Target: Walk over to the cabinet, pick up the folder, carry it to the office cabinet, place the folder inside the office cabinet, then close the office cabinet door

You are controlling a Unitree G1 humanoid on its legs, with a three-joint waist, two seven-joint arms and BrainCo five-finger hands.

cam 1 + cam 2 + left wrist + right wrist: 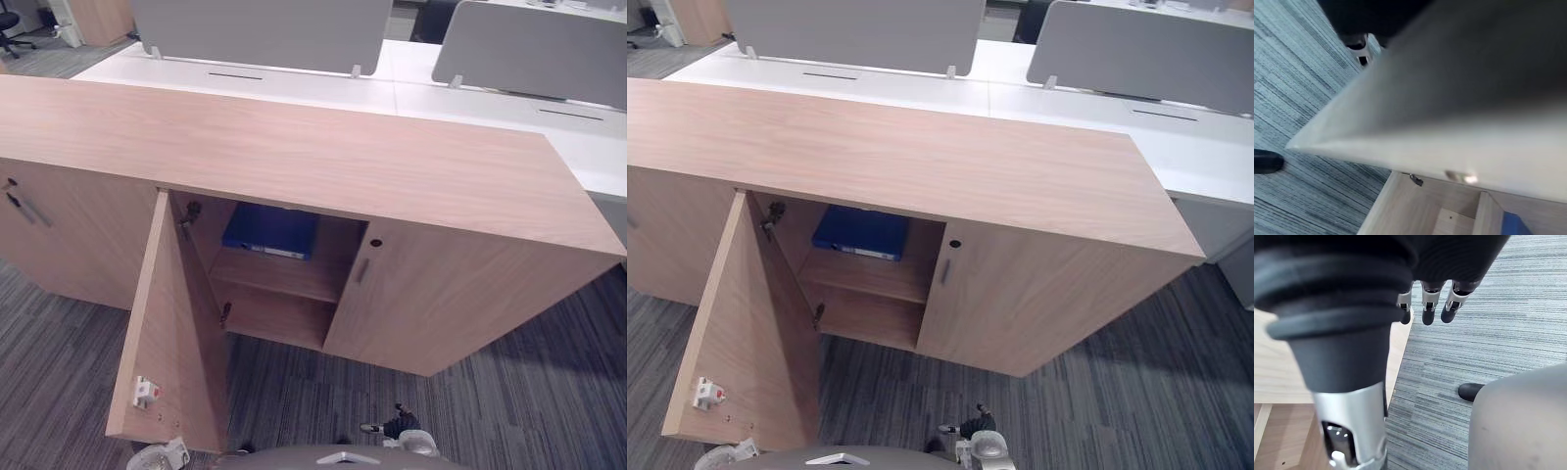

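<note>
- Blue folder (269, 231) lies flat on the upper shelf (284, 276) inside the office cabinet (294, 147). It sits far back from the opening, so we judge the placing step done.
- Its left door (167, 333) stands swung out towards us with a small white catch (145, 392) on its inner face. Closing it is what remains.
- Our left hand (159, 456) shows low at the door's near edge, likely there to push it shut. The left wrist view is blurred by the door, so we cannot tell its state.
- Our right hand (1427, 308) hangs slack over the grey carpet (490, 411), fingers loosely extended and holding nothing.
- To the right, the other door (441, 294) is shut, its handle (361, 270) beside the opening.
- White desks (294, 83) with grey screens (255, 29) stand beyond the cabinet.
- Nothing seems to lie in the door's swing path.
</note>
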